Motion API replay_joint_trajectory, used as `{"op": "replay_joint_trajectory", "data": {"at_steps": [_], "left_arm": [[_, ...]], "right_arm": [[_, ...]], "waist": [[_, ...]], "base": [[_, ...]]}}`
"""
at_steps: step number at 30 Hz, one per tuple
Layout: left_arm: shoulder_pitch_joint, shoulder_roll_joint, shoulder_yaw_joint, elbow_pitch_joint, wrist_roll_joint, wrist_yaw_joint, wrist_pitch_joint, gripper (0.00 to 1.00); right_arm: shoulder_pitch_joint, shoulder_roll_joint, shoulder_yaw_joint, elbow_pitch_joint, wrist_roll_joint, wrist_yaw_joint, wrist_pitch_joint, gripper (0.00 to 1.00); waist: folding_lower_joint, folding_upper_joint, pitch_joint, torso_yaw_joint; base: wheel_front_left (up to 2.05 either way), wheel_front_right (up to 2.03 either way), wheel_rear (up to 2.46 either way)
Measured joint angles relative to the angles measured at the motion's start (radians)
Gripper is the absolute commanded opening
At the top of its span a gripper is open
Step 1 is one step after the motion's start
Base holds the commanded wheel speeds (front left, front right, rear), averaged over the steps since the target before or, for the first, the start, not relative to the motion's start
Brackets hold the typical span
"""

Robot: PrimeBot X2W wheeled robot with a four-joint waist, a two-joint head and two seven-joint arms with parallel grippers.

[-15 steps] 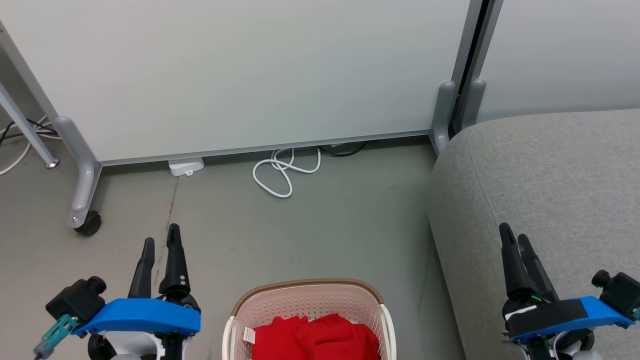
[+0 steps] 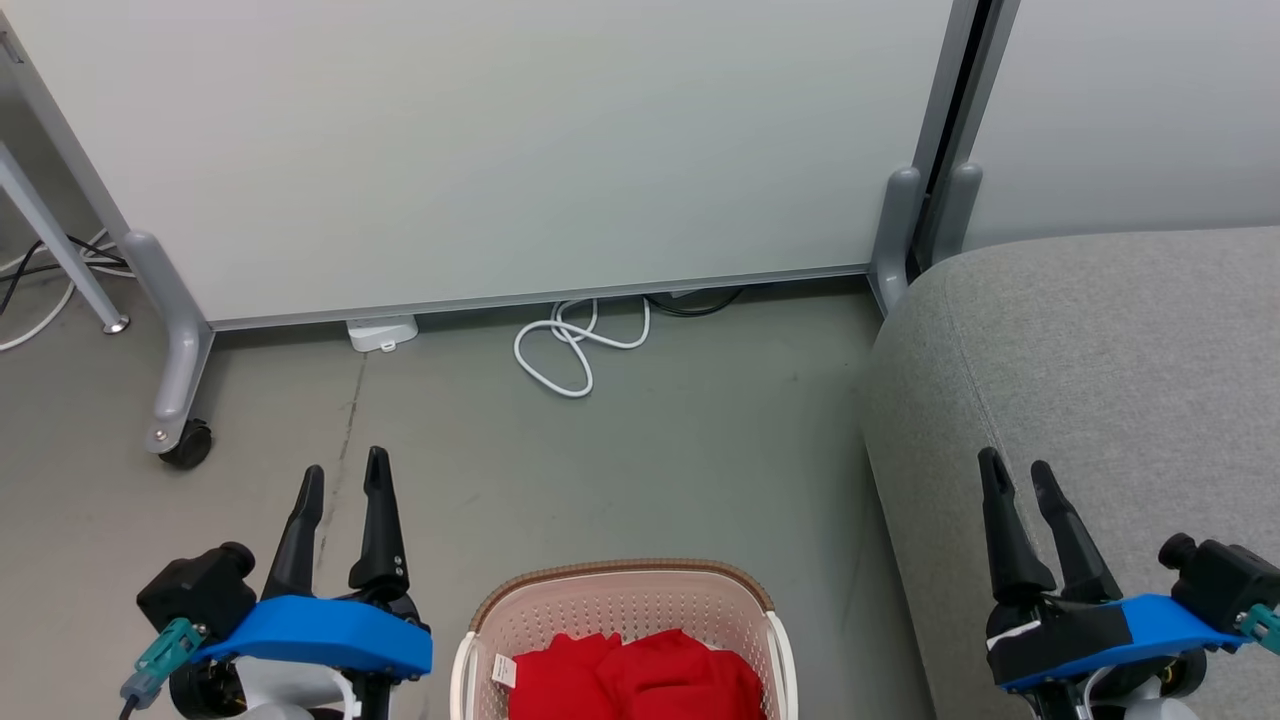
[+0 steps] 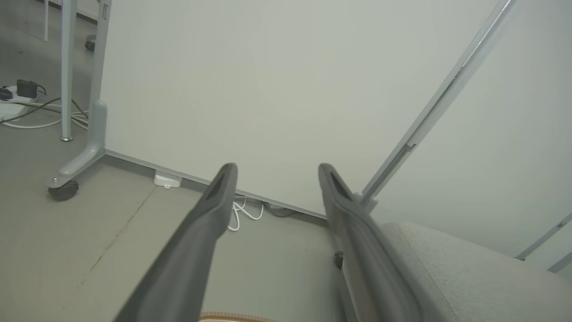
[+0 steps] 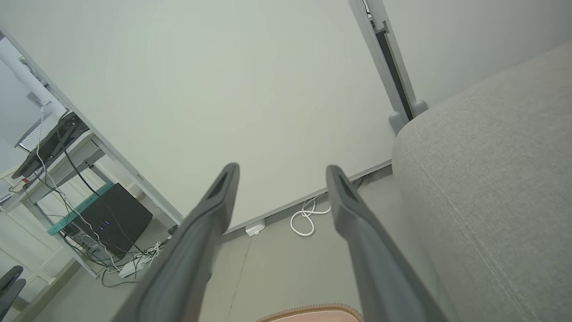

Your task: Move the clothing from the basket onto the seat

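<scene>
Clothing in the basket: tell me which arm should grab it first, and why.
Left, probably. The left jaws stand open just beside the basket that holds the clothing; the right jaws, also open, hang farther off, over the seat.

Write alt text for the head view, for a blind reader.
A cream basket holding red clothing sits on the grey floor at the bottom centre, between the open left gripper and the open right gripper, which shows against the grey seat. Behind, a coiled white cable lies at the foot of a pale partition.
</scene>
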Motion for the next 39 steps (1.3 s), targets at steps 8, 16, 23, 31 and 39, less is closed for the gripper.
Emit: {"op": "replay_joint_trajectory", "data": {"at_steps": [8,16,23,31,39], "left_arm": [[-0.006,0.010,-0.032,0.003,0.088,0.018,-0.019,1.00],[-0.010,0.023,-0.056,0.002,0.165,0.034,-0.041,1.00],[-0.012,0.030,-0.072,0.002,0.229,0.051,-0.057,1.00],[-0.015,0.036,-0.091,0.002,0.298,0.066,-0.074,1.00],[-0.018,0.041,-0.105,0.005,0.361,0.074,-0.091,1.00]], "right_arm": [[0.000,0.000,-0.001,-0.004,-0.093,0.000,-0.021,1.00],[0.000,-0.001,0.002,-0.009,-0.181,0.000,-0.043,1.00],[0.000,-0.002,-0.001,-0.023,-0.251,0.000,-0.057,1.00],[0.002,-0.002,-0.010,-0.035,-0.322,0.000,-0.076,1.00],[0.015,-0.004,-0.012,-0.035,-0.391,0.000,-0.091,1.00]], "waist": [[0.0000,0.0000,-0.002,0.009],[0.0000,0.0000,-0.003,0.015],[0.0000,0.0000,-0.004,0.018],[0.0000,0.0000,0.000,0.016],[0.0000,0.0000,0.000,0.019]], "base": [[0.00,0.00,0.00],[0.00,0.00,0.00],[0.00,0.00,0.00],[0.00,0.00,0.00],[0.00,0.00,0.00]]}}
